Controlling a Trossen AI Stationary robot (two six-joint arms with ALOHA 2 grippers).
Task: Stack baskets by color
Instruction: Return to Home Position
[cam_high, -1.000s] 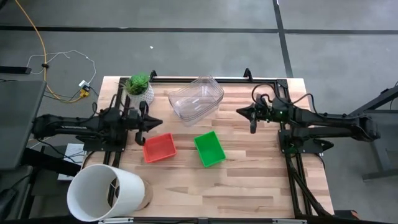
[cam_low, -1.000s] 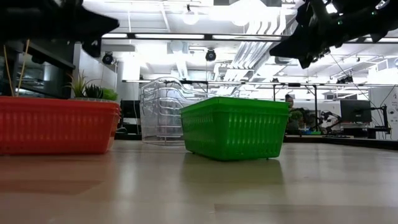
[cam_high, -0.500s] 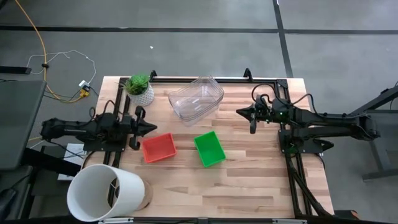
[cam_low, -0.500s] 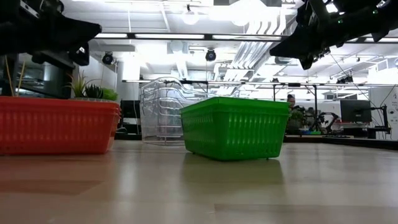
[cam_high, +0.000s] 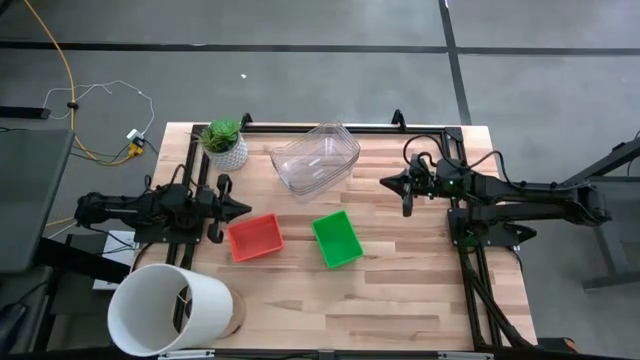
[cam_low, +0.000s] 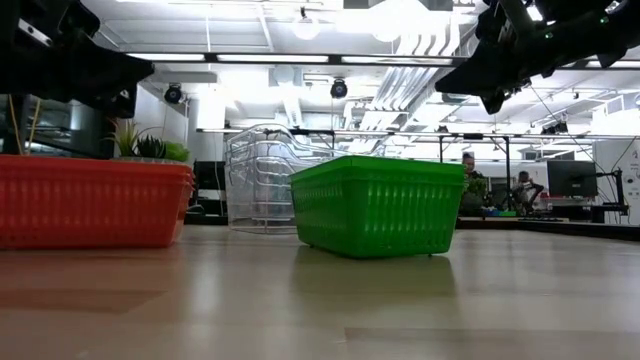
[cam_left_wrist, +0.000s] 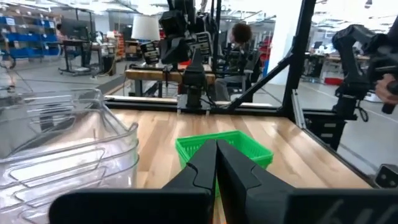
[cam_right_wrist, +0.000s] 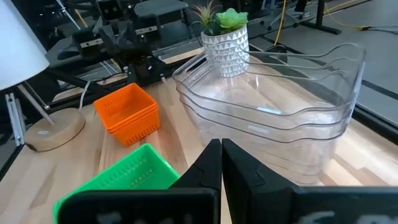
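Left gripper (cam_high: 244, 208), closed, is hovering by the table's (cam_high: 400, 300) left edge, just beside the red basket (cam_high: 255, 237). Right gripper (cam_high: 386, 181), closed, is hanging centre right, apart from the green basket (cam_high: 336, 239).

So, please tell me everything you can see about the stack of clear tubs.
The clear tubs look like thin transparent plastic, with rounded corners and flared rims. Several sit nested one inside another, upright and empty. The stack stands turned at an angle on the wooden table, near the potted plant. Nothing but the table touches them.
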